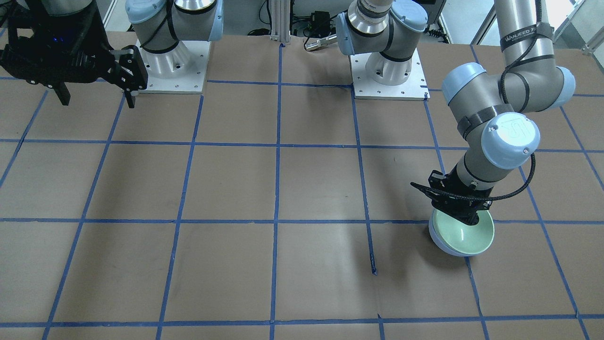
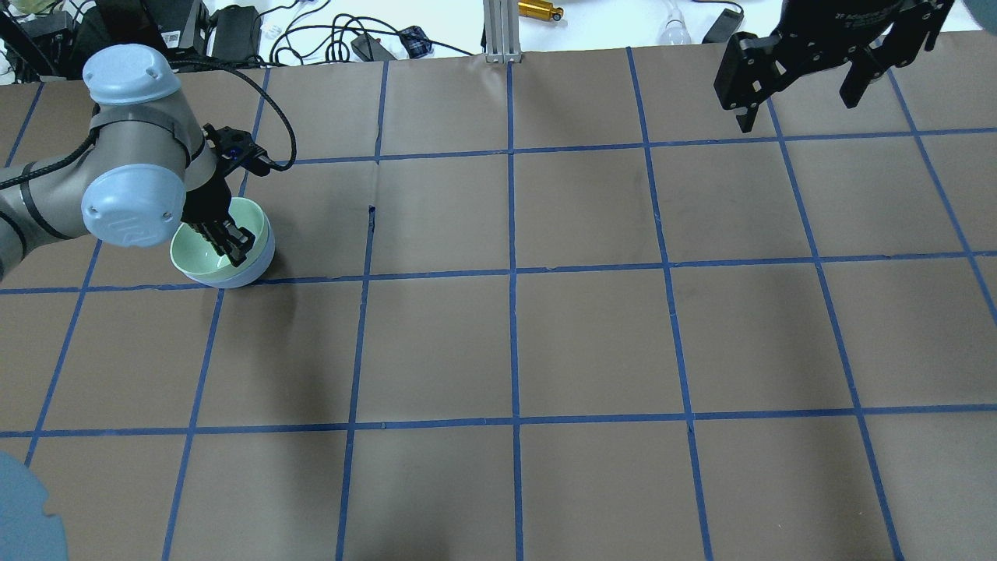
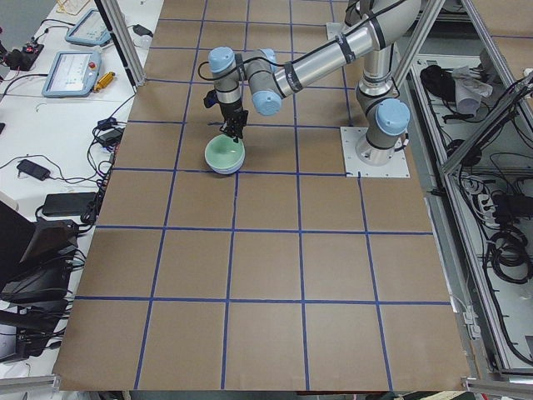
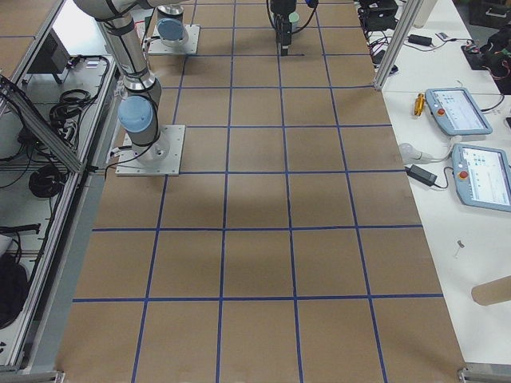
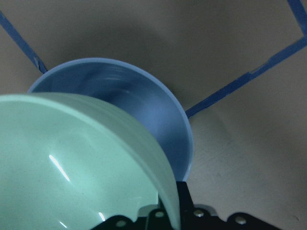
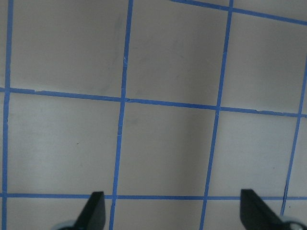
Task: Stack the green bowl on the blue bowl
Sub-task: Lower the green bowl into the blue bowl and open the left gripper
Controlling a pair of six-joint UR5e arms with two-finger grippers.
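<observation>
- On the robot's left part of the table (image 2: 592, 343), the left arm is folded at the elbow. Its last joints turn down, so the wrist points steeply at the two bowls.
- The left gripper (image 2: 231, 242) reaches into the green bowl (image 2: 201, 253) and is closed narrow on its rim, with one finger inside and one outside.
- The green bowl sits inside the blue bowl (image 2: 257, 267), but tilted and not level. In the left wrist view its rim is high on one side, and a wide part of the blue bowl's inner wall is open to see.
- The blue bowl stands on the brown table, over a crossing of blue tape lines.
- The right arm is raised at the far right corner, well apart from both bowls.
- The right gripper (image 2: 797, 92) points down at the bare table. Its fingers (image 6: 96, 211) are spread wide and hold nothing.
</observation>
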